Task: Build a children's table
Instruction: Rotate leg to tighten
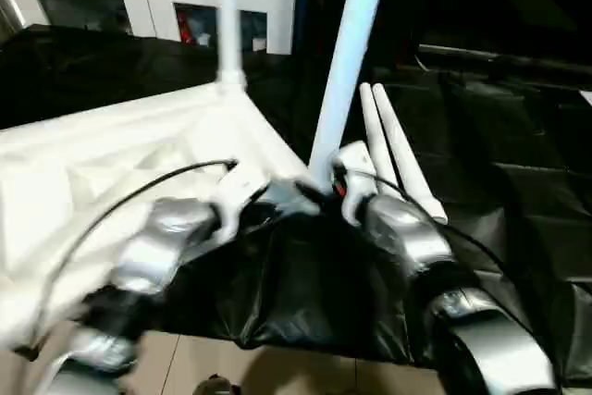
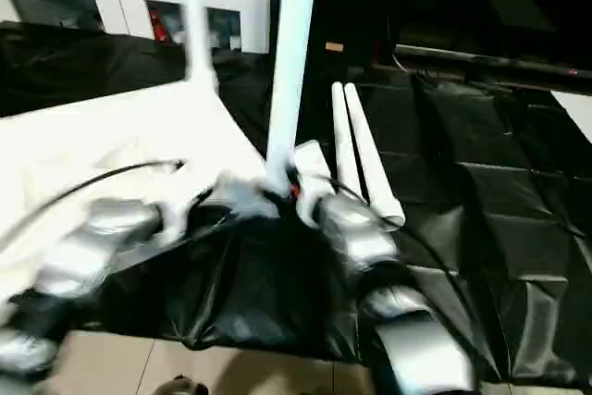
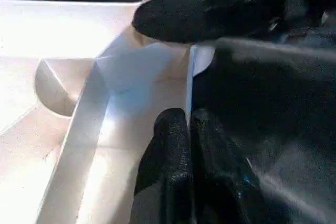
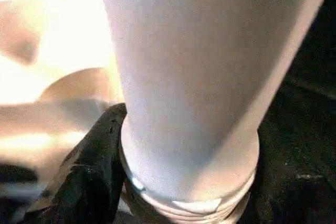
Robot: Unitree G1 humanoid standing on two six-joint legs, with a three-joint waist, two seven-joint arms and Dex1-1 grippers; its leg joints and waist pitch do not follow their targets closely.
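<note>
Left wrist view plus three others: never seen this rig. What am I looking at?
It's a two-armed humanoid robot. The two eye views come from a stereo camera on its head, looking down at the work; each wrist view looks along that arm's jaws. On the black sheet lies a white plastic rectangular tabletop, ribbed underside up. Two white tubular legs stand in its corners: the far leg and the near leg. Two spare white legs lie beside it. The left gripper, jaws shut, is at the tabletop's rim. The right gripper is at the near leg's base, gripping it.
</note>
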